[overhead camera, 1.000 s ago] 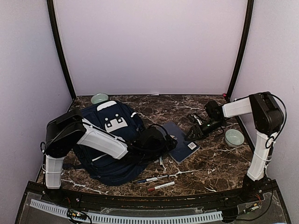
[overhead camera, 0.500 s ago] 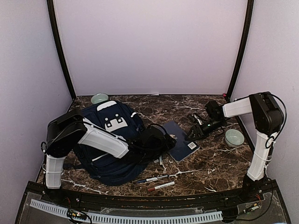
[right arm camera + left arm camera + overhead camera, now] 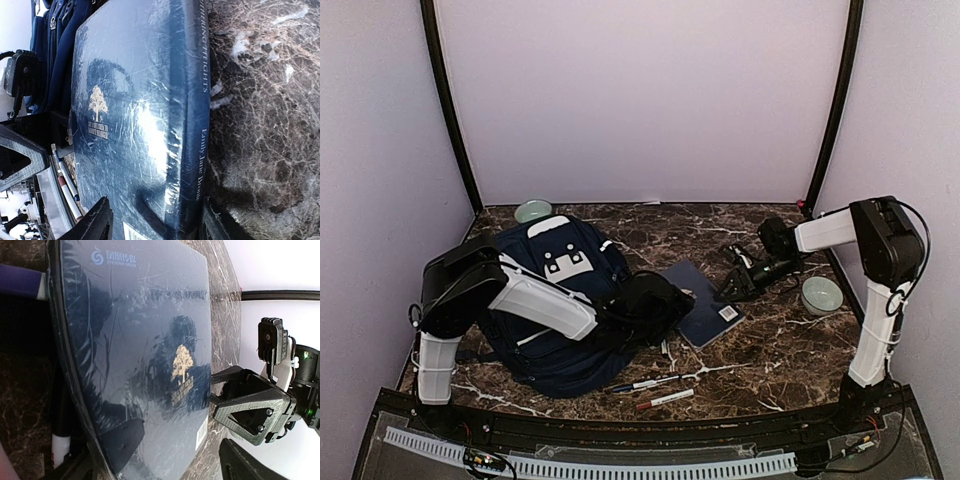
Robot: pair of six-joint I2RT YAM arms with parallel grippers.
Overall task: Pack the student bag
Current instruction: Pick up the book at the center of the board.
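The student bag [image 3: 555, 290] lies flat at the table's left, navy with grey patches; its edge shows in the right wrist view [image 3: 55, 30]. A navy hardcover book [image 3: 705, 295] lies just right of it, filling the left wrist view [image 3: 135, 340] and the right wrist view [image 3: 130, 115]. My left gripper [image 3: 662, 300] reaches over the bag to the book's left edge, open [image 3: 172, 465], one finger over the cover. My right gripper [image 3: 732, 287] is at the book's right edge, open [image 3: 157, 227], its jaws either side of the spine.
Several pens [image 3: 655, 390] lie in front of the book and bag, some beside the book [image 3: 59, 440]. One pale green bowl [image 3: 533, 211] stands behind the bag, another [image 3: 821, 294] at the right near the right arm.
My left gripper has barely moved. The book and my right gripper have barely moved.
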